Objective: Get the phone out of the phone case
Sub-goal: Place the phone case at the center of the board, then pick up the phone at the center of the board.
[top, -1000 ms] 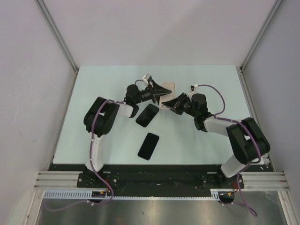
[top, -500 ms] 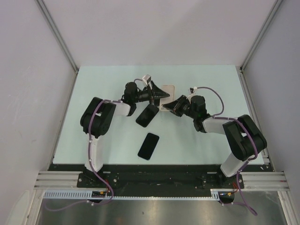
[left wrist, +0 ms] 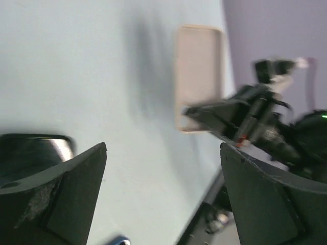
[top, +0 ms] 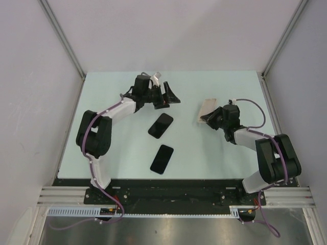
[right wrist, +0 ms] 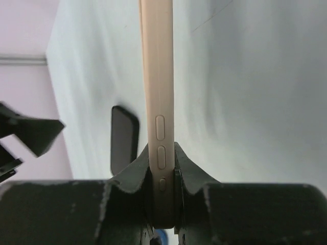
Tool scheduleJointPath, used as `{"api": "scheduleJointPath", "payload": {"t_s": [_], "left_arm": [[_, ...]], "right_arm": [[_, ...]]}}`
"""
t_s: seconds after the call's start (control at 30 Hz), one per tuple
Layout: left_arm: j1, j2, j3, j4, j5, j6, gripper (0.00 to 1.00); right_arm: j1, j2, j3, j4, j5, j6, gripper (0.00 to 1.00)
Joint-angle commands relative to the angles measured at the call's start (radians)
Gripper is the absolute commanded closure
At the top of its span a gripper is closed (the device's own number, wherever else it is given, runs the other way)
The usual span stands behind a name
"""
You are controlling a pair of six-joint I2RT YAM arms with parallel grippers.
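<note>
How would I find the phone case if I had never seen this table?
Look at the pale table and go to its right side, where the right hand is pinching something. That thing is the phone case. It is the only beige thing and the only one in a hand; the far phone and the near phone are black and lie flat.

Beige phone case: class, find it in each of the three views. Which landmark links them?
Top external: beige phone case, right of centre.
Left wrist: upper middle, broad face showing.
Right wrist: centre, seen edge-on.
Shared landmark: the right gripper clamping its end.
</note>
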Motion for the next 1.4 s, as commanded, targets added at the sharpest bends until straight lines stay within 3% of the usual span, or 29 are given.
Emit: {"api": "scheduleJointPath", "payload": {"t_s": [0.0,0.03,0.07,0.13,0.17,0.2,0.27,0.53,0.73,1.0,1.23,1.3,1.37], "left_arm": [[-0.034,-0.075,0.109,-0.48,-0.411,0.412,0.05],[-0.045,-0.073,0.115,-0.508,-0.542,0.438,0.04],[-0.057,-0.07,0.115,-0.543,-0.608,0.483,0.04],[-0.085,-0.066,0.102,-0.551,-0.689,0.521,0.02],[-0.091,-0.061,0.102,-0.561,-0.694,0.547,0.02],[-0.098,-0.055,0.106,-0.572,-0.694,0.557,0.02],[-0.109,-0.032,0.123,-0.609,-0.697,0.581,0.02],[-0.155,-0.007,0.088,-0.675,-0.778,0.67,0.0],[-0.16,0.025,0.08,-0.706,-0.743,0.727,0.0],[-0.168,0.091,0.12,-0.735,-0.637,0.75,0.0],[-0.177,0.146,0.157,-0.746,-0.683,0.745,0.0],[-0.178,0.171,0.169,-0.752,-0.691,0.738,0.02],[-0.18,0.184,0.169,-0.752,-0.696,0.729,0.12]], "right_arm": [[-0.074,-0.1,0.005,-0.196,0.096,-0.137,0.97],[-0.091,-0.109,0.005,-0.218,0.101,-0.174,0.89],[-0.124,-0.125,0.005,-0.262,0.115,-0.189,0.7],[-0.157,-0.138,0.005,-0.302,0.127,-0.237,0.47],[-0.198,-0.146,0.007,-0.343,0.138,-0.249,0.28],[-0.216,-0.161,0.005,-0.368,0.147,-0.263,0.24],[-0.278,-0.183,0.01,-0.466,0.19,-0.291,0.04],[-0.362,-0.379,0.01,-0.629,0.224,-0.37,0.0],[-0.362,-0.482,0.01,-0.678,0.21,-0.383,0.0],[-0.364,-0.525,0.01,-0.693,0.156,-0.366,0.0],[-0.362,-0.533,0.01,-0.704,0.146,-0.366,0.0],[-0.362,-0.534,0.01,-0.704,0.14,-0.364,0.0],[-0.362,-0.537,0.01,-0.707,0.135,-0.363,0.01]]}}
